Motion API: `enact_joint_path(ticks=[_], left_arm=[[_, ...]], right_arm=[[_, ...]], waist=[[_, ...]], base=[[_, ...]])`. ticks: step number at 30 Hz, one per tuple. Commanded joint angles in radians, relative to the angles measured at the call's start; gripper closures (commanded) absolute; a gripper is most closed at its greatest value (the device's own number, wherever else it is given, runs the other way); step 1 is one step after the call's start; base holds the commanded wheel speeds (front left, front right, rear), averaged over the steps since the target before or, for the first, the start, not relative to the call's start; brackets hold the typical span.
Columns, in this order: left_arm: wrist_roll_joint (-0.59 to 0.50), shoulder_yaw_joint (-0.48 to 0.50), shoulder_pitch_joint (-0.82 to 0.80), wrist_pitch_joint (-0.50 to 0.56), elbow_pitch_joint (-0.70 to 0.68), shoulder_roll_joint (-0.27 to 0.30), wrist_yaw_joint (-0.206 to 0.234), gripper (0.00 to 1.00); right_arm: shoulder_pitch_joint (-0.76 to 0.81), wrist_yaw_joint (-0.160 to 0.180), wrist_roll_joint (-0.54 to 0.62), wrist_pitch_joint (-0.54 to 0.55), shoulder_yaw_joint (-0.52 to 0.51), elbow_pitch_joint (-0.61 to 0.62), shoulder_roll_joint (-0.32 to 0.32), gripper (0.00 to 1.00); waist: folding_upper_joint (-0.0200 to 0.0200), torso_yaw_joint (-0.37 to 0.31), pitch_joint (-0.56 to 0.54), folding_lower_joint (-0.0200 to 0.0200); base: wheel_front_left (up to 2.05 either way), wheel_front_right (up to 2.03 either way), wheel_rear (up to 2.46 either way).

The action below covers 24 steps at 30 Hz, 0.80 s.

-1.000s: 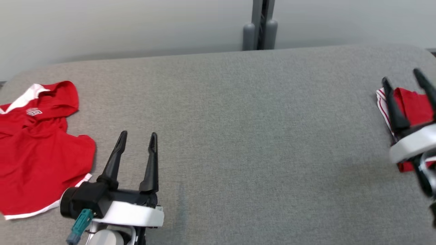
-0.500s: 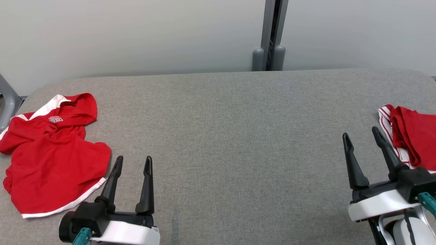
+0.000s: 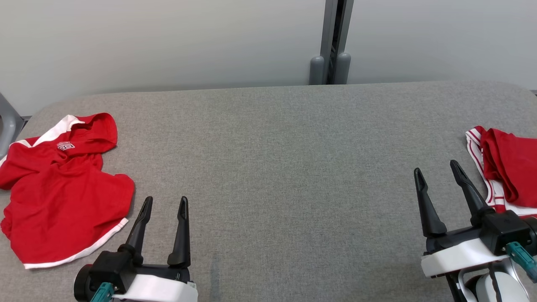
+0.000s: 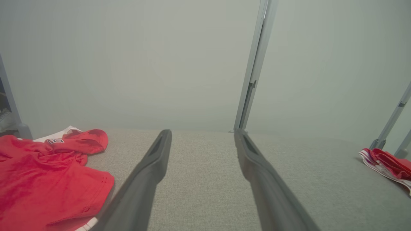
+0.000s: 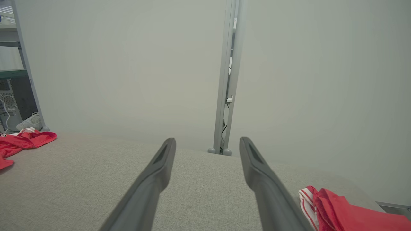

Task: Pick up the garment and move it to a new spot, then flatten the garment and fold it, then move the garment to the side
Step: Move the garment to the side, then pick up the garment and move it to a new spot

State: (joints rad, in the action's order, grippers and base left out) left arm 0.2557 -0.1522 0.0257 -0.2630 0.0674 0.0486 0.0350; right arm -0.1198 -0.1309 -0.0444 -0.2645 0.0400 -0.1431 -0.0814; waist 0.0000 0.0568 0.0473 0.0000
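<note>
Drawn back since a second ago, the right gripper (image 3: 436,167) no longer hangs over the folded red garment with white stripes (image 3: 509,172); it now sits just beside the garment's left edge. At far left, a crumpled red shirt with white trim (image 3: 63,201) lies loose on the grey fabric-covered table (image 3: 285,167). Just right of the shirt's hem, the left gripper (image 3: 165,200) hovers with its jaws spread, holding nothing. A grey metal post (image 3: 333,42) stands behind the table's far edge, near the middle. The right gripper's jaws are likewise spread and empty, clear of the folded garment at the table's right edge.
</note>
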Motion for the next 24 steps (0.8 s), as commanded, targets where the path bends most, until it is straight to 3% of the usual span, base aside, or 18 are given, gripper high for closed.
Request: enact_joint_path(ticks=[1,24], left_arm=[[-0.003,0.005,-0.008,0.001,0.0,0.004,-0.003,0.0],[0.007,-0.007,-0.02,0.001,0.0,0.004,0.002,0.0]], right_arm=[[-0.001,0.0,0.004,-0.002,-0.004,0.005,-0.001,0.0],[-0.005,0.0,0.016,-0.002,-0.008,-0.012,0.002,0.0]], waist=[[0.0,-0.001,0.002,0.0],[0.0,-0.008,0.008,0.0]], base=[[0.0,0.0,0.0],[0.0,0.0,0.0]])
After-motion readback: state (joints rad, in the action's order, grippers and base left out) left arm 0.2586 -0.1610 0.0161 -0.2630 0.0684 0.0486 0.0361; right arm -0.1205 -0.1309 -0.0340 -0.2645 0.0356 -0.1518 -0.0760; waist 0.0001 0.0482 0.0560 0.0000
